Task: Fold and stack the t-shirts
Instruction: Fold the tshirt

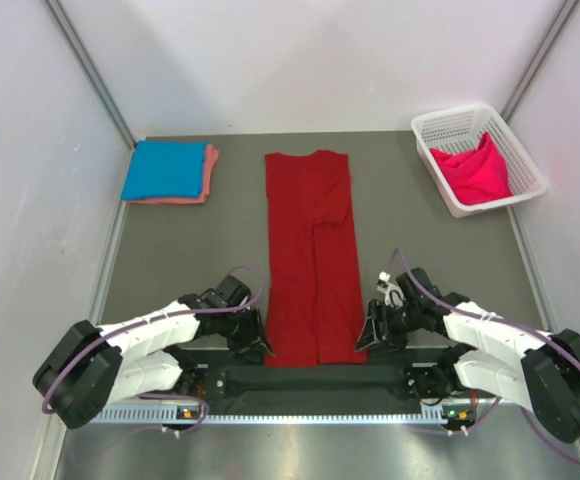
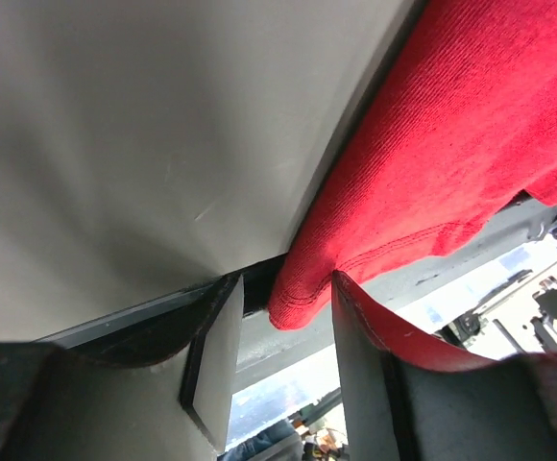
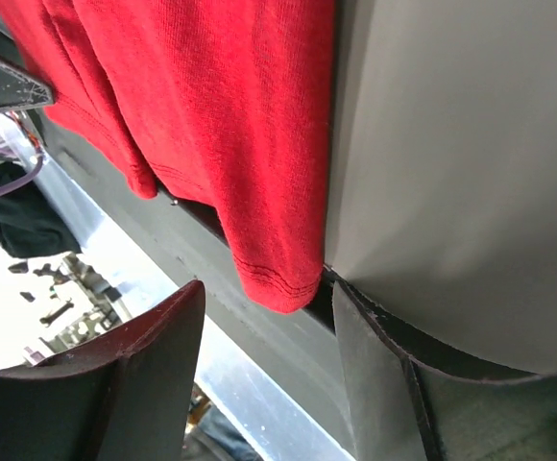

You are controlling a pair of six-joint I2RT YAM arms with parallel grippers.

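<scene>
The dark red t-shirt [image 1: 310, 250] lies on the table as a long strip folded lengthwise, its near end at the table's front edge. My left gripper [image 1: 257, 345] is at its near-left corner; in the left wrist view [image 2: 280, 331] it is open, with the red corner [image 2: 302, 303] hanging between the fingers. My right gripper [image 1: 368, 335] is at the near-right corner, open [image 3: 267, 331], with the red corner [image 3: 278, 279] between its fingers. The folded blue t-shirt [image 1: 163, 170] lies on the salmon pink one [image 1: 211, 165] at the back left. The hot pink t-shirt [image 1: 475, 172] sits in the basket.
The white lattice basket [image 1: 452, 122] stands at the back right corner. White walls enclose the table on the left, right and back. A dark rail [image 1: 310, 380] runs along the front edge between the arm bases.
</scene>
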